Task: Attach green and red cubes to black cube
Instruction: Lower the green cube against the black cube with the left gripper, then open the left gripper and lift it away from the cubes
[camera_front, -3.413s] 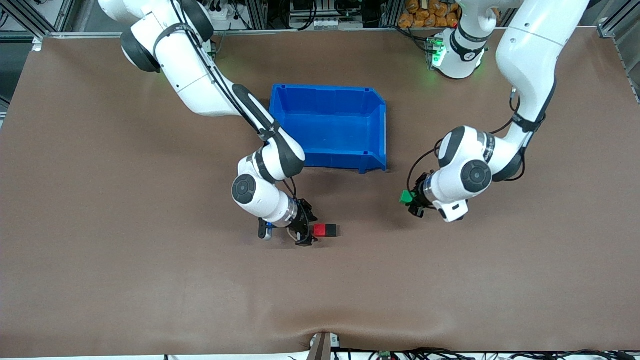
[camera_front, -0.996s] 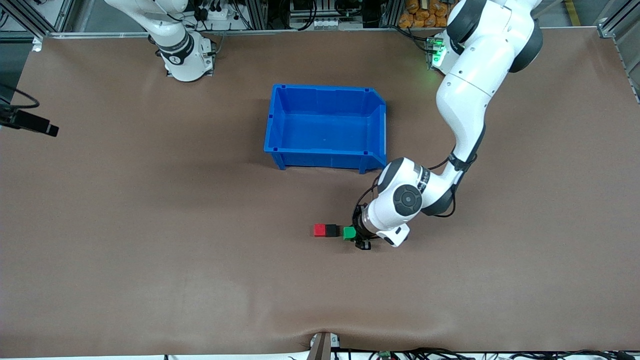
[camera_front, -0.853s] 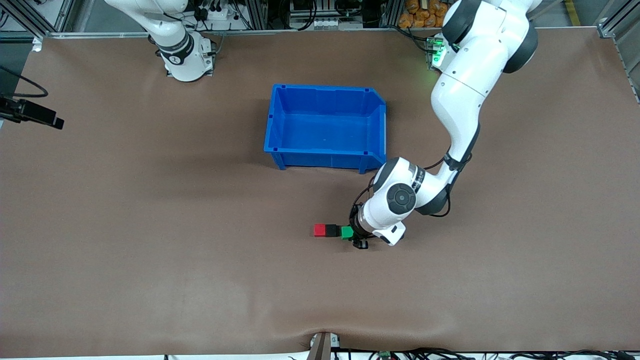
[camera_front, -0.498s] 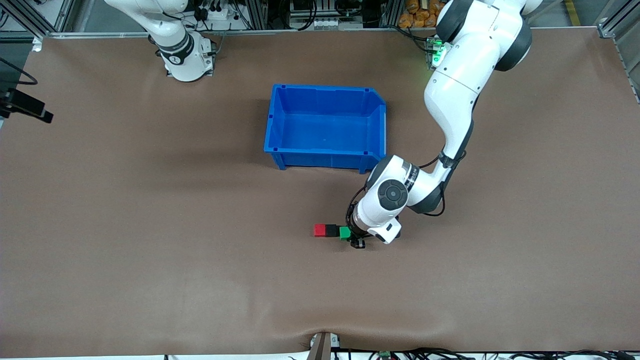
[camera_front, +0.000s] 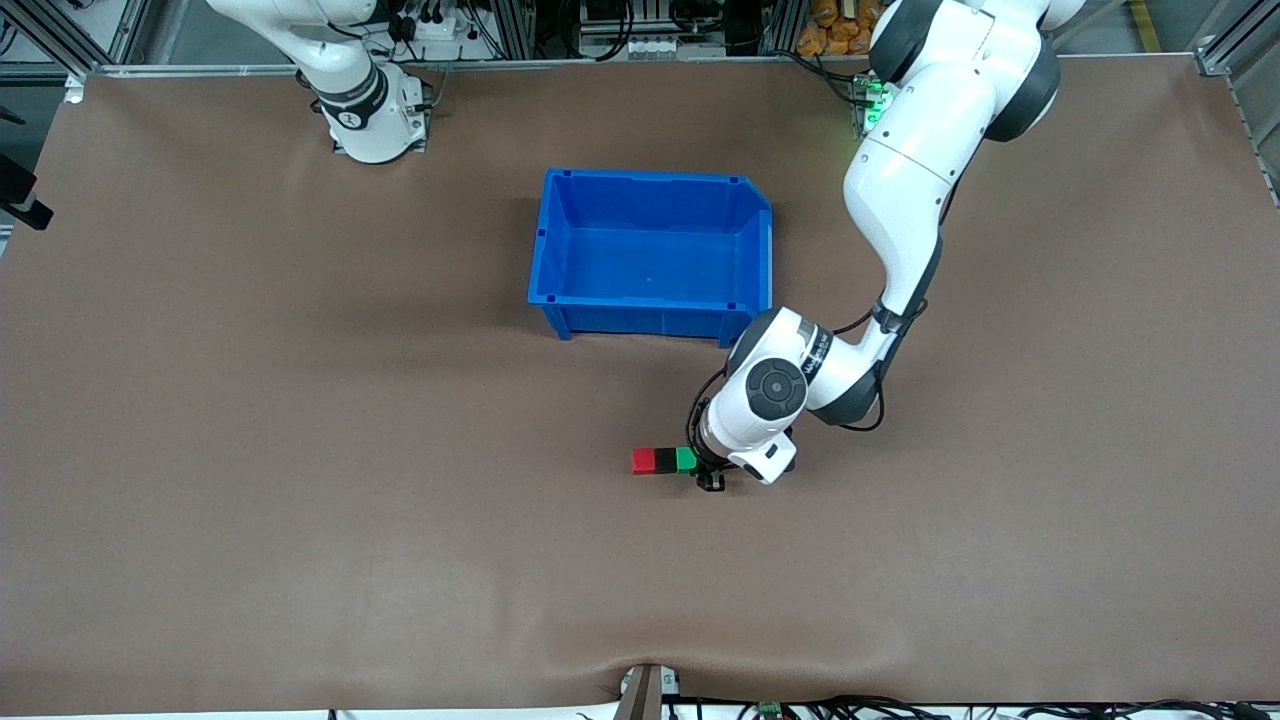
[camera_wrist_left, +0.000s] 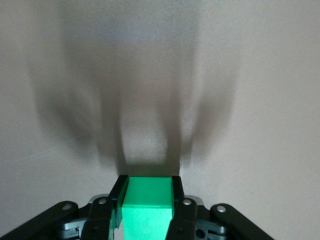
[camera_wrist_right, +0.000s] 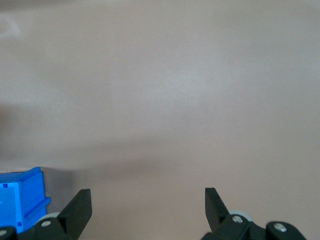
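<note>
The left claw (camera_front: 700, 470) is down at the tabletop (camera_front: 300, 450), its fingers (camera_wrist_left: 176, 192) closed on the two sides of the green cube (camera_front: 686, 459). That cube sits pressed against the black cube (camera_front: 665, 460), which in turn touches the red cube (camera_front: 643, 460), the three making one straight row, red toward the right arm's end and green toward the left arm's end. The row lies nearer the front camera than the blue bin (camera_front: 655, 255). The right claw (camera_wrist_right: 147, 207) is spread wide, holding nothing, raised over the tabletop's edge at the right arm's end, where that arm waits.
</note>
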